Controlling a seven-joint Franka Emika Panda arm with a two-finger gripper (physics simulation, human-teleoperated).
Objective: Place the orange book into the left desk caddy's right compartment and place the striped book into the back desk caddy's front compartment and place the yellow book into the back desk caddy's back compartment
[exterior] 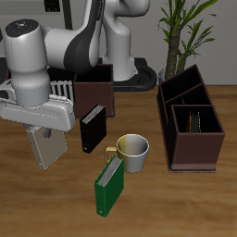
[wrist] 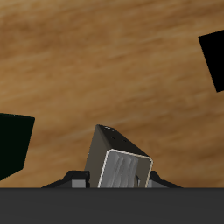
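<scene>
one book clamped in the gripper above the table.

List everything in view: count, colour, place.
back caddy: 1, dark brown, far back on the table, beside the rack
left caddy: 1, dark brown, several compartments, something striped in one
held book: 1, pale tan-grey, above the table near the front
black book: 1, black, upright in front of the back caddy
green book: 1, green, upright near the front edge, beside the mug
mug: 1, white with a yellow handle, mid-table
rack: 1, white, at the back
plant: 1, green, behind the left caddy
table: 1, brown wood
arm: 1, white and black
fingers: 2, grey, shut on the held book
</scene>
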